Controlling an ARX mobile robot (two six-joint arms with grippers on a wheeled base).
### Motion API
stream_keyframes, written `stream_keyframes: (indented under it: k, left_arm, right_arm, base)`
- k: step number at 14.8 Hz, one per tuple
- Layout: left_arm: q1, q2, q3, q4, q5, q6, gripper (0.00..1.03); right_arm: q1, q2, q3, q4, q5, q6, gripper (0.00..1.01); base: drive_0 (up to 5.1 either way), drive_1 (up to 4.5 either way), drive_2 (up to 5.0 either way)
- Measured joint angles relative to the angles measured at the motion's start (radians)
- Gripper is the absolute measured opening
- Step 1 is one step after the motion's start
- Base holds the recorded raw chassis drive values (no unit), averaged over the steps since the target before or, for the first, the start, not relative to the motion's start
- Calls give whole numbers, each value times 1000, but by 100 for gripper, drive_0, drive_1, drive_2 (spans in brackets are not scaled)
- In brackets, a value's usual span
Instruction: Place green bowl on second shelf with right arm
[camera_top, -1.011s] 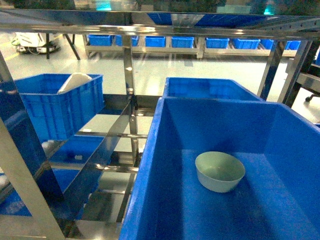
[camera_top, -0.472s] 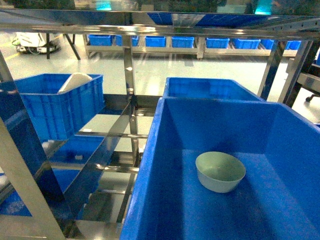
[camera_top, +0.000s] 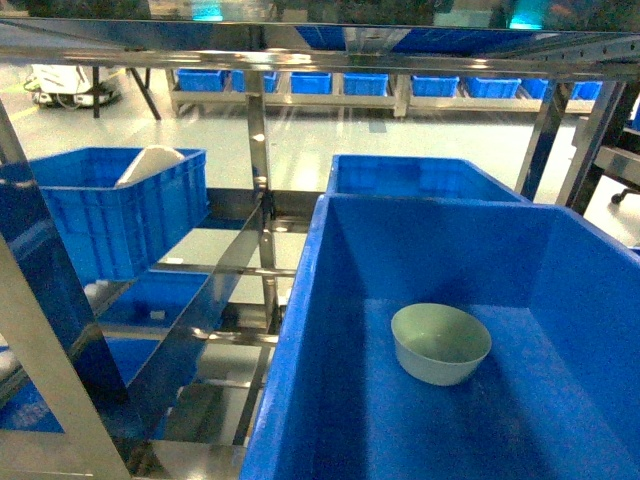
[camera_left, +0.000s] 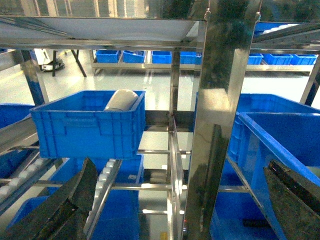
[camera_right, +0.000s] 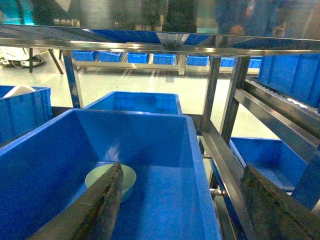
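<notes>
- While the green bowl (camera_top: 441, 343) sits upright on the floor of the large blue crate (camera_top: 330, 300) on the second shelf (camera_right: 227, 160), the right gripper (camera_right: 185, 210) hangs apart from it — in the right wrist view the bowl (camera_right: 111, 181) shows just behind the left finger (camera_right: 97, 207), nearer the crate's left wall than its right.
- Against the head pictures of a second and half a second ago, the bowl lies in the same spot; no arm shows in the head view.
- Right gripper fingers are spread wide, holding nothing, aimed level over the crate's near edge.
- Left gripper (camera_left: 175, 210) is likewise spread and empty — facing the rack upright (camera_left: 220, 125), with a smaller blue crate (camera_left: 90, 125) holding a white object (camera_left: 121, 100) at the left.
</notes>
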Motion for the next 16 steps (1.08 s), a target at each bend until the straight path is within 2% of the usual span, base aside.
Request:
stream_keyframes:
  k: [2, 3, 4, 16]
  left_arm:
    - [0, 0, 0, 0, 0, 0, 98]
    - [0, 0, 0, 0, 0, 0, 98]
    - [0, 0, 0, 0, 0, 0, 98]
    - [0, 0, 0, 0, 0, 0, 98]
  right_arm:
    - [0, 0, 0, 0, 0, 0, 95]
    - [0, 0, 0, 0, 0, 0, 100]
    - [0, 0, 0, 0, 0, 0, 97]
    - [0, 0, 0, 0, 0, 0, 98]
  base:
    - [0, 0, 0]
    - [0, 0, 0]
    - [0, 0, 0]
    - [0, 0, 0]
